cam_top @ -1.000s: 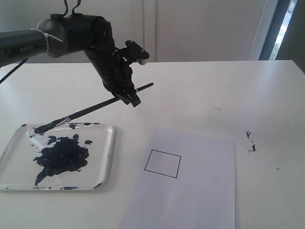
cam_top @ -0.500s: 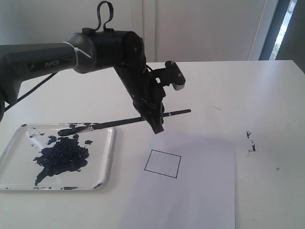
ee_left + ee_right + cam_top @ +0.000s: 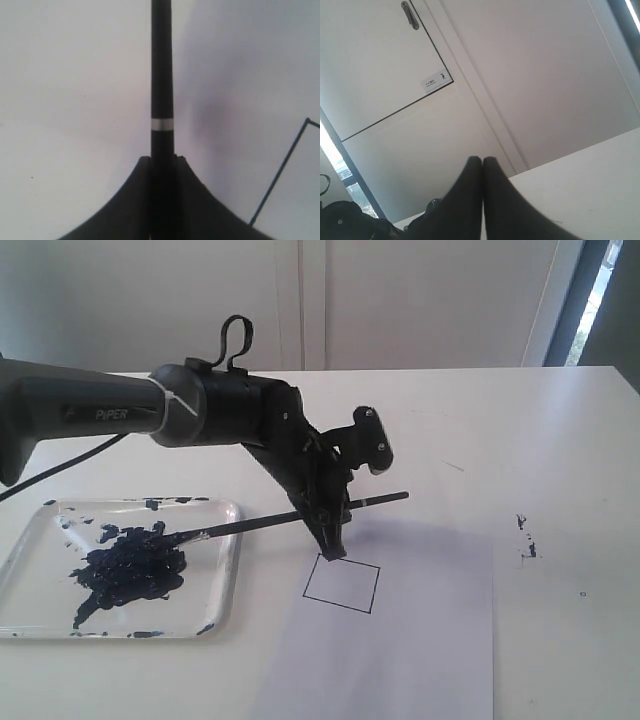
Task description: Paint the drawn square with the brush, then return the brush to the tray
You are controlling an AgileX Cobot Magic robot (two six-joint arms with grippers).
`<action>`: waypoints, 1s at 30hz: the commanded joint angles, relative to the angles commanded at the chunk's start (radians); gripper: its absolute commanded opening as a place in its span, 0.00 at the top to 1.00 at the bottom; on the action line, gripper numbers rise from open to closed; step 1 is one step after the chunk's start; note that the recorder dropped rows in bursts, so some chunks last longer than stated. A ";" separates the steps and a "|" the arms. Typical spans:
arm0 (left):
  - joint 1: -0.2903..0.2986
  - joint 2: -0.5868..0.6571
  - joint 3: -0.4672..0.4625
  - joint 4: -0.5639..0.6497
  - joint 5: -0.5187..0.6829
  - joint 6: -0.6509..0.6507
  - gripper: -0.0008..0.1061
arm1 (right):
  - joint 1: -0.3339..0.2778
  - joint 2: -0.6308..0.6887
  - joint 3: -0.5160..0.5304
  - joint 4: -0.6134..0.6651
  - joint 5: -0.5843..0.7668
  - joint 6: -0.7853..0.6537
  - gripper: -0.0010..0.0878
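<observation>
the drawn square (image 3: 341, 583) is outlined in thin black pen lines, slightly skewed, its inside blank white. it is drawn on a smooth white paper sheet (image 3: 420, 640) much larger than itself. the brush (image 3: 250, 523) is long, thin and black-handled; a narrow silver band (image 3: 162, 124) is seen on it in the left wrist view, and its bristle end is loaded with dark blue. the tray (image 3: 205, 580) is clear, shallow plastic with rounded corners, and a lumpy, glossy dark blue paint blob (image 3: 130, 570) and rim splatters are held in it.

the left gripper (image 3: 333, 545) is hung at the square's far left corner, tips pointed down; whether the paper is touched cannot be told. its jaws are closed narrowly on the brush handle, nearer the butt end. the handle is held nearly level, from beyond the square's far right corner out to the square's left, where the bristles are over the tray at the blob's edge; contact there cannot be judged. the right gripper (image 3: 482, 200) is seen only in its own wrist view, jaws pressed together with nothing between them, before a white panelled wall (image 3: 545, 75).

the tray is set left of the square, off the paper, with a strip of bare bench (image 3: 268, 590) between. right of the square wide blank paper is left, and beyond the sheet's edge a few dark specks (image 3: 525, 537) are marked.
</observation>
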 joint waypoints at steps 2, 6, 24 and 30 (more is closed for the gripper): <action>0.015 -0.012 0.020 -0.063 -0.010 0.055 0.99 | 0.000 0.000 0.000 0.000 0.002 0.000 0.99; 0.048 -0.040 0.044 -0.194 -0.030 0.158 0.99 | 0.000 0.000 0.000 0.000 0.005 0.000 0.99; 0.132 -0.048 0.101 -0.347 0.002 0.283 0.99 | 0.000 0.000 0.000 0.000 0.008 0.000 0.99; 0.132 -0.048 0.101 -0.379 0.026 0.283 0.99 | 0.000 0.000 0.000 0.000 0.008 0.000 0.99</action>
